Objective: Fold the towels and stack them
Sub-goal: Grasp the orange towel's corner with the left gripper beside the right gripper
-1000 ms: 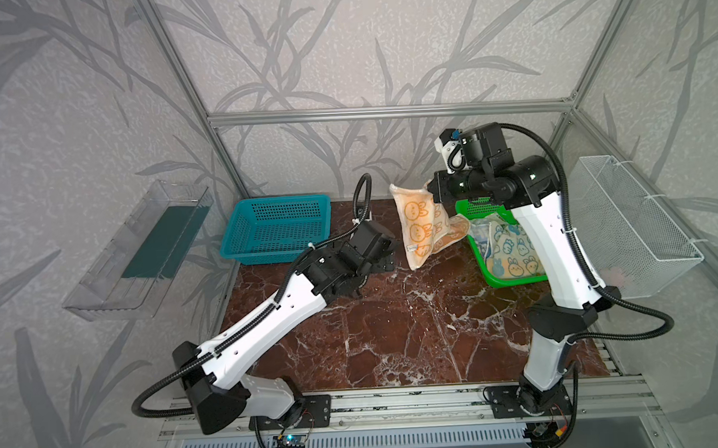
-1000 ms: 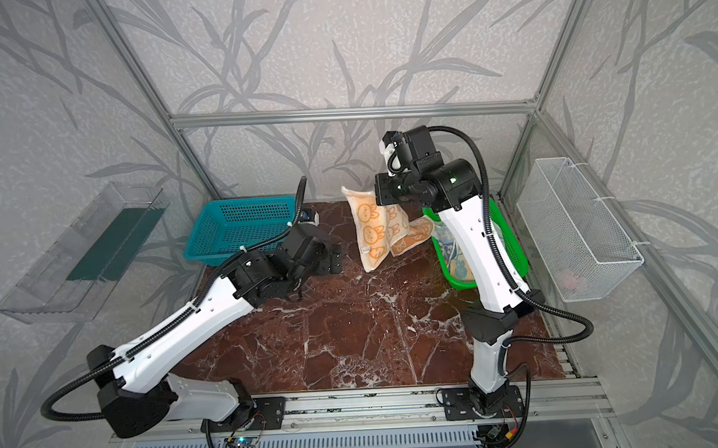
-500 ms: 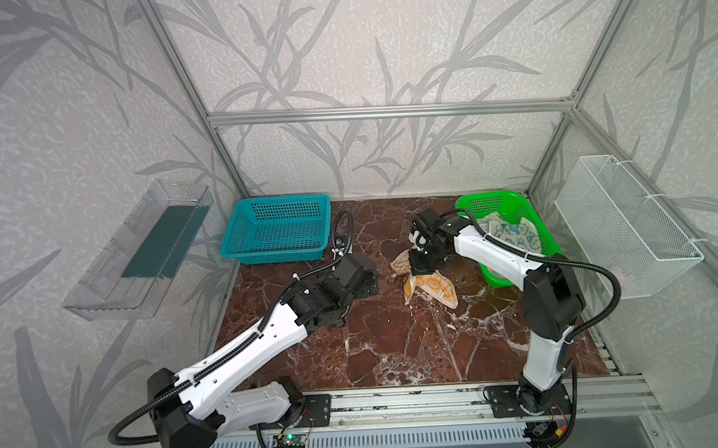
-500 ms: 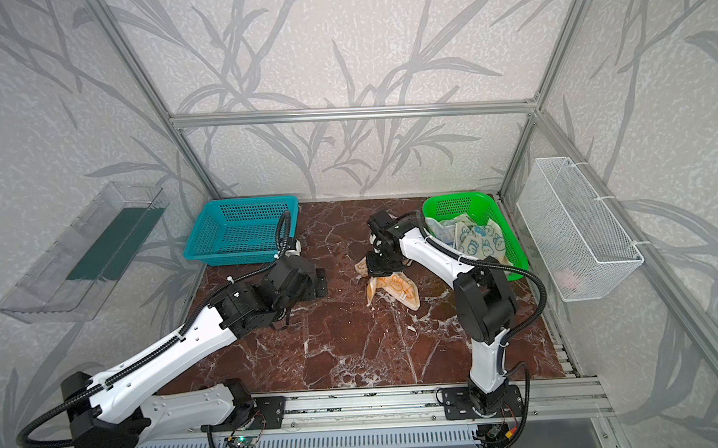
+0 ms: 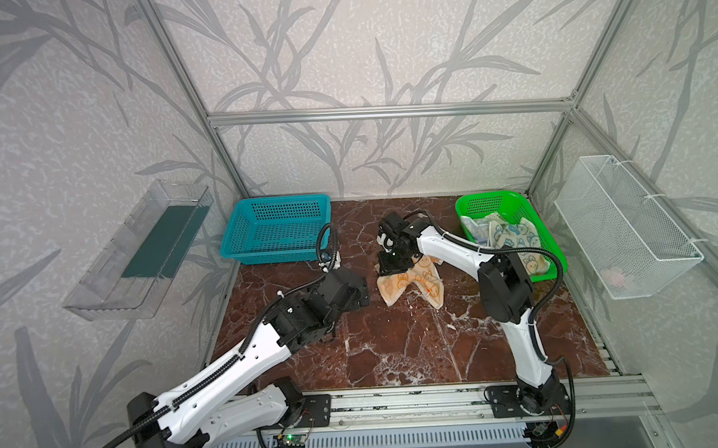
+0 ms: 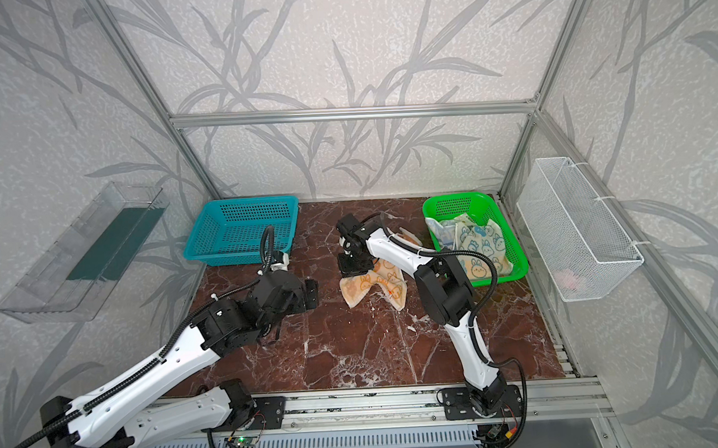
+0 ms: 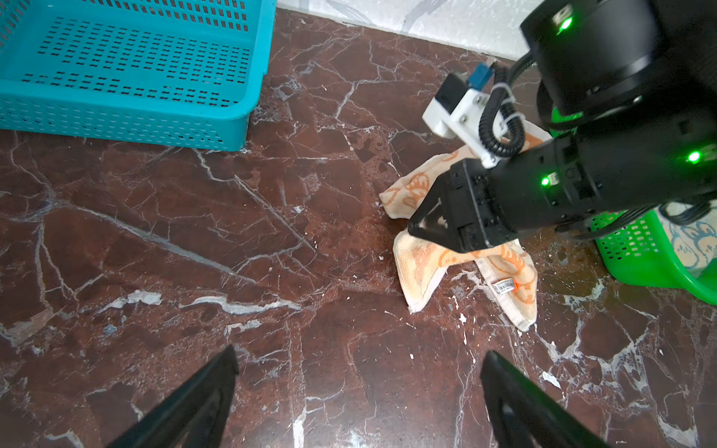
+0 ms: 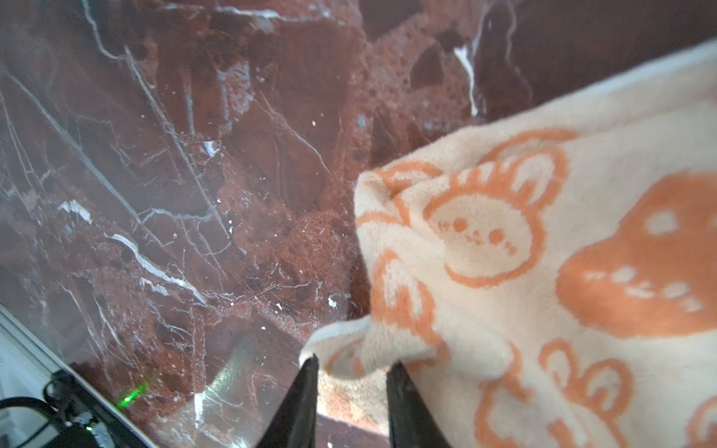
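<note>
1. Compared with a second ago, the peach towel [image 5: 412, 283] no longer hangs in the air under the right hand [image 5: 388, 267]. It lies crumpled on the surface [image 5: 396, 348], and the right arm is stretched low over it.
2. Fingers [image 8: 306, 388] of the right hand stand parted and point down at the towel's edge, with a loose corner of cloth between the tips.
3. Wide open and holding nothing, the left hand [image 7: 357, 364] hovers near the towel's left side, with bare surface between them.
4. In both top views the right forearm and hand cover the towel's far part, so only two spread flaps show; one flap carries a small label [image 7: 502, 286].
5. Cream-and-blue towels [image 5: 512, 237] lie heaped in the green basket [image 5: 493, 196], just right of the peach towel.
6. At the far left stands a teal basket [image 5: 273, 201], apart from the towel; a wire basket [image 5: 623, 222] and a clear tray [image 5: 142, 251] hang on the side walls.
</note>
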